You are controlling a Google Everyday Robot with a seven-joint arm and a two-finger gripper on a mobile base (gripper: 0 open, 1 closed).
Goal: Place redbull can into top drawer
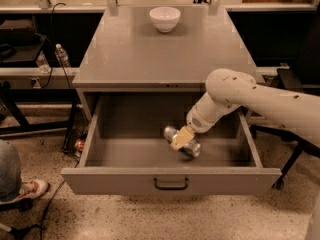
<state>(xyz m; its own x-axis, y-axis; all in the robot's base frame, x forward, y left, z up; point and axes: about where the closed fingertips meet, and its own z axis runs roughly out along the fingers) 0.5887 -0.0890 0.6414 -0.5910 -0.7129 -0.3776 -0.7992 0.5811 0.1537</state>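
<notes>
— Position of the redbull can [194, 149]?
— On its side on the floor of the open top drawer [115, 178]. Its markings are illegible.
— The tool [181, 138]?
— Inside the drawer, across the can's middle. Cannot tell whether it is clamped or apart.

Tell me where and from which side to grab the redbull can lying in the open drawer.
Grip the redbull can across the middle of its slim round body, coming down from above: it lies on its side on the top drawer floor, and the drawer walls hinder side approaches. The gripper is over that midsection.
</notes>
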